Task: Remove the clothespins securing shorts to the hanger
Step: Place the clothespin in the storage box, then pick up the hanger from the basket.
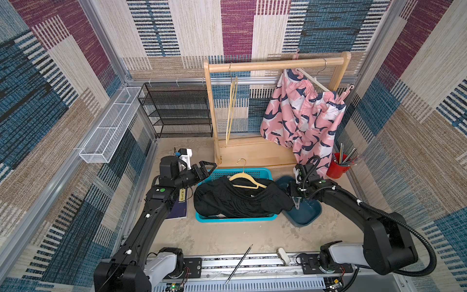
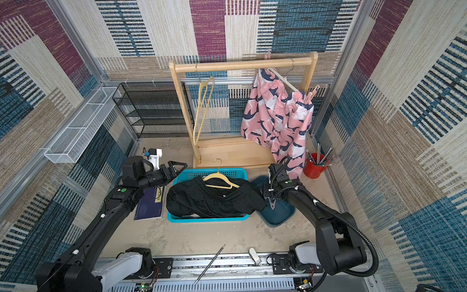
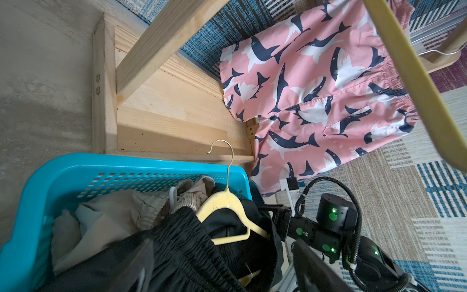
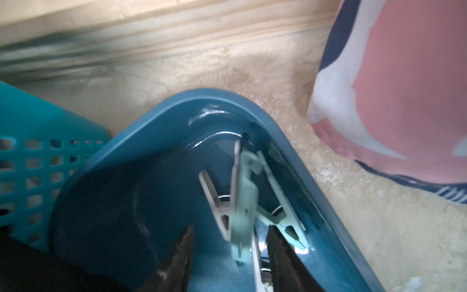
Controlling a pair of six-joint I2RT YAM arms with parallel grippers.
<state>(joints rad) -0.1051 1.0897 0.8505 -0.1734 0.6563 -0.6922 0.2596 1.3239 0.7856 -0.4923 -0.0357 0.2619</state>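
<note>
Clothespins [image 4: 242,202] in the dark blue tray [image 4: 177,106], near right.
The right gripper [image 4: 230,228] hangs over the tray, jaws parted, a mint pin apparently loose between them. The left gripper [image 1: 206,169] is spread wide and empty. Black shorts [image 1: 240,199] fill the teal basket [image 1: 235,218]. Next, probably a far-right reach to the pink pegs [image 1: 348,91] pinning the shark-print shorts [image 1: 303,118] on the wooden rack [image 1: 273,64]. Beige tabletop [image 1: 240,237], carpet-patterned walls [image 1: 237,25].

Both top views look steeply down on everything; left wrist faces basket [image 3: 75,164] and pink shorts [image 3: 303,88]; right wrist, close over tray [image 4: 177,106], shares both.
</note>
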